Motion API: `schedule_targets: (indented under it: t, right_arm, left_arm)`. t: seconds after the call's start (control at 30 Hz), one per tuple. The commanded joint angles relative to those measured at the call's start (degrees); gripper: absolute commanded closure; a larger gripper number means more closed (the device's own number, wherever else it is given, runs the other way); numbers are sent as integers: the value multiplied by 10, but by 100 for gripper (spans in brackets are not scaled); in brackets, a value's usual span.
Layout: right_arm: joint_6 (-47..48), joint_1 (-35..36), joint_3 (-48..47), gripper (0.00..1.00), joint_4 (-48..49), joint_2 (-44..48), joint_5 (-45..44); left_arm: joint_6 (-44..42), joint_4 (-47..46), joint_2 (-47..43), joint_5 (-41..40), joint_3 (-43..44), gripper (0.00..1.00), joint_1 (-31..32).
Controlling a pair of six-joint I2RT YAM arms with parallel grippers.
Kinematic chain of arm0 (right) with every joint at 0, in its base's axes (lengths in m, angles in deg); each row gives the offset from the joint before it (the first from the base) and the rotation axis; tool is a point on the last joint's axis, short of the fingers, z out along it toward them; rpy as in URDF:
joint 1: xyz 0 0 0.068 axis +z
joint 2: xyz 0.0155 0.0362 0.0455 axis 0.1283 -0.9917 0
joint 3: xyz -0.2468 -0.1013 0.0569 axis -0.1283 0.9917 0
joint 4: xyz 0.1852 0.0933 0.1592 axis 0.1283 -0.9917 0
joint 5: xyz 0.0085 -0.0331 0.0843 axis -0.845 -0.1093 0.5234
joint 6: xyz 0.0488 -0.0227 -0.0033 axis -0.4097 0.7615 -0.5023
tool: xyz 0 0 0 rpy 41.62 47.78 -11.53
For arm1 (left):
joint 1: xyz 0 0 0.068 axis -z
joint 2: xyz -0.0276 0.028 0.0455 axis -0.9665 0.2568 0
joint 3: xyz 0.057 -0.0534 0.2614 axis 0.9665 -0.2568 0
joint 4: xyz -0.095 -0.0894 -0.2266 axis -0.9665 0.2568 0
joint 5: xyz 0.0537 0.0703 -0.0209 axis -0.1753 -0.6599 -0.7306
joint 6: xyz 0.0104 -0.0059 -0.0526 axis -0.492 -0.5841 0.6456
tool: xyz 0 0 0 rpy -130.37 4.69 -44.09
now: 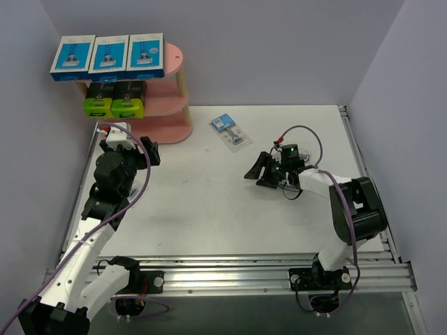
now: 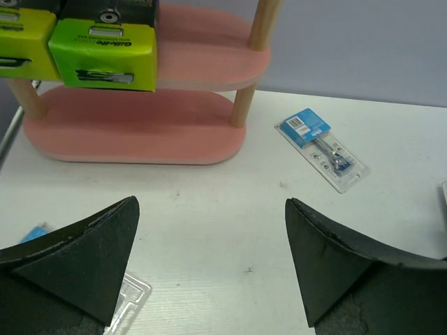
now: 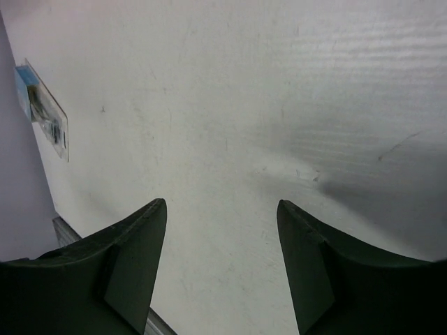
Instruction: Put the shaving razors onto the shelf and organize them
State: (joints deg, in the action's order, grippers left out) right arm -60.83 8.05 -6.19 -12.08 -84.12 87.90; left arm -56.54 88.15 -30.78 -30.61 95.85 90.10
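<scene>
The pink shelf (image 1: 164, 105) stands at the table's back left. Three blue-and-white razor boxes (image 1: 108, 56) lie side by side on its top board. Two black boxes with lime-green ends (image 1: 115, 99) sit on the middle board, also seen in the left wrist view (image 2: 105, 56). A clear blister pack with a blue card (image 1: 230, 131) lies on the table right of the shelf (image 2: 140, 132). My left gripper (image 1: 129, 146) faces the shelf, open and empty (image 2: 209, 209). Another clear blister pack (image 2: 133, 296) peeks out beneath its left finger. My right gripper (image 1: 260, 174) hovers mid-table, open and empty (image 3: 222, 206).
Grey walls close in the white table on three sides. A metal rail (image 1: 279, 269) runs along the near edge by the arm bases. The shelf's bottom board (image 2: 133, 115) shows bare pink. In the right wrist view the blister pack (image 3: 42, 112) lies at the far left.
</scene>
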Motion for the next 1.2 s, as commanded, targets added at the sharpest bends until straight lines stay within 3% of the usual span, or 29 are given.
schedule_targets:
  t: [0.0,0.23,0.53,0.67,0.77,1.03,1.17]
  right_arm:
    - [65,-7,-92,40,-182,62,-102]
    - [68,-19,-236,39,-274,58,-174]
    - [80,-23,-310,34,-373,39,-330]
    - [105,-23,-326,34,-383,24,-346]
    - [126,-17,-357,45,-371,-5,-324]
    - [185,15,-632,48,-428,-208,-305]
    - [190,32,-761,48,-450,-320,-294]
  left_arm:
    - [52,-3,-18,20,-16,6,7]
    - [122,-38,-29,-4,-52,6,36]
    - [18,26,-55,-93,-20,6,112]
    - [12,36,-63,-96,-16,6,130]
    - [16,38,-69,-92,-15,6,138]
    - [-7,37,-69,-112,-17,6,146]
    - [-27,44,-66,-98,-9,0,149]
